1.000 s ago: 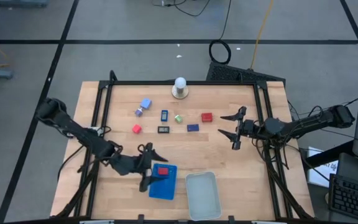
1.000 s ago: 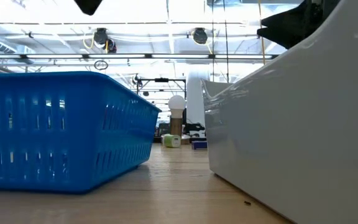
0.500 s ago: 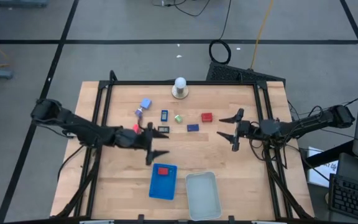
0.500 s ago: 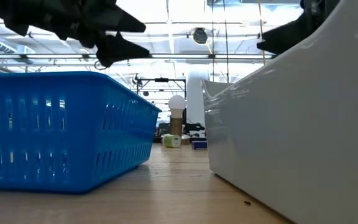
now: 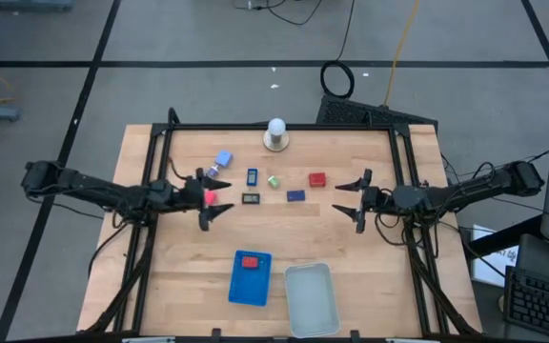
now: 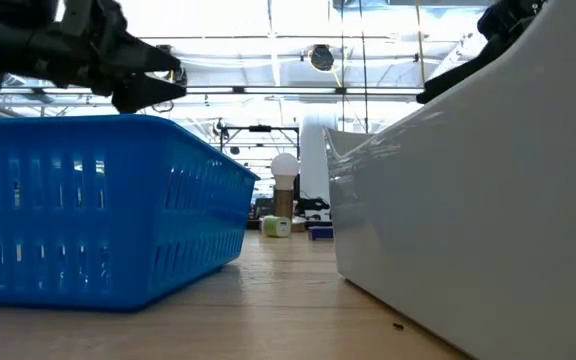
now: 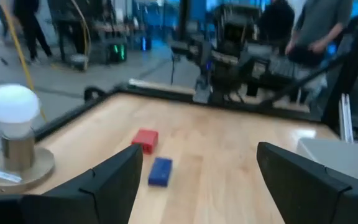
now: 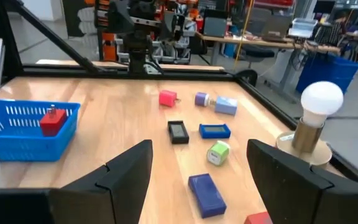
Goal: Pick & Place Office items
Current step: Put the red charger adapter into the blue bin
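Observation:
My left gripper [image 5: 204,200] is open over the table's left middle, its fingers on either side of a small red block [image 5: 210,196] as seen from above. The left wrist view does not show that block. More pieces lie toward the far edge: a light blue block [image 5: 223,158], a purple bit [image 5: 213,171], a dark blue rectangle [image 5: 253,176], a green bit [image 5: 274,181], a black piece [image 5: 251,199], a dark blue piece [image 5: 296,195] and a red block [image 5: 316,178]. Another red block [image 5: 250,261] lies in the blue tray [image 5: 246,291]. My right gripper [image 5: 349,202] is open at the table's right.
A white ball on a round base [image 5: 275,134] stands at the far edge. The grey tray [image 5: 311,298] sits beside the blue tray at the near edge. A black frame [image 5: 274,127] runs along the table's far and side edges. People [image 7: 319,28] stand in the room beyond.
My left gripper has left the blue tray and swung toward the far and left edges, ending over the small red block. It has stayed open. The red block in the blue tray has kept its place.

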Controlling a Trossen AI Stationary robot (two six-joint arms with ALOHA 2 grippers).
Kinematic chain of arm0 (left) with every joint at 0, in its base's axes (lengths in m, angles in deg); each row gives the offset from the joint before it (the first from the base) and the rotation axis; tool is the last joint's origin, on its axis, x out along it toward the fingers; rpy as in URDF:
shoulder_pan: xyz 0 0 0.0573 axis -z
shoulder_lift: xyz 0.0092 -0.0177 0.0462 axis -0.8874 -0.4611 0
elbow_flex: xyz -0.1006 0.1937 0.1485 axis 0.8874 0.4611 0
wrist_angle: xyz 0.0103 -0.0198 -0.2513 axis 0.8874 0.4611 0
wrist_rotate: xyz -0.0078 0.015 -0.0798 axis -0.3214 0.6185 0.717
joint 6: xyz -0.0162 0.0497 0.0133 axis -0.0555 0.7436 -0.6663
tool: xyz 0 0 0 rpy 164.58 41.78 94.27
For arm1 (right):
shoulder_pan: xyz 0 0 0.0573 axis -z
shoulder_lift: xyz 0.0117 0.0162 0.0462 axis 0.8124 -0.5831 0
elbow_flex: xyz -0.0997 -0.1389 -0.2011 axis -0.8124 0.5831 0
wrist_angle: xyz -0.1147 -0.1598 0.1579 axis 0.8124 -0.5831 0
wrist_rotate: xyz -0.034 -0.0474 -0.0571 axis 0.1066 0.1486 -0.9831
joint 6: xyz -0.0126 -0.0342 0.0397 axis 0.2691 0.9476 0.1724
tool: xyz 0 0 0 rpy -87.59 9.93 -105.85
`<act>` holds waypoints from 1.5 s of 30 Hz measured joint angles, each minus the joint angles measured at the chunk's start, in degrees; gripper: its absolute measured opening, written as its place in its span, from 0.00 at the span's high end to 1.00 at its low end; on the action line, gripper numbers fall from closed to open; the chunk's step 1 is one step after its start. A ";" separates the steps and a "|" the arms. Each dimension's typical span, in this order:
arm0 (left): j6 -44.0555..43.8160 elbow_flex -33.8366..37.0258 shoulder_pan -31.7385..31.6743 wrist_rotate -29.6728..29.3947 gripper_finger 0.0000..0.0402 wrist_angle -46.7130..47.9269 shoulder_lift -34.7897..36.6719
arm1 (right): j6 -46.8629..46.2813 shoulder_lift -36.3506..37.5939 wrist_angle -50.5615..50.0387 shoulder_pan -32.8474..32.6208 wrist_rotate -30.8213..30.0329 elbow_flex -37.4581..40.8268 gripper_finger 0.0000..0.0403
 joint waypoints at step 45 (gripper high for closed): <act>0.03 7.26 -1.73 -3.22 0.23 -7.85 3.68 | 7.87 -28.25 -9.72 30.75 19.68 -10.87 0.37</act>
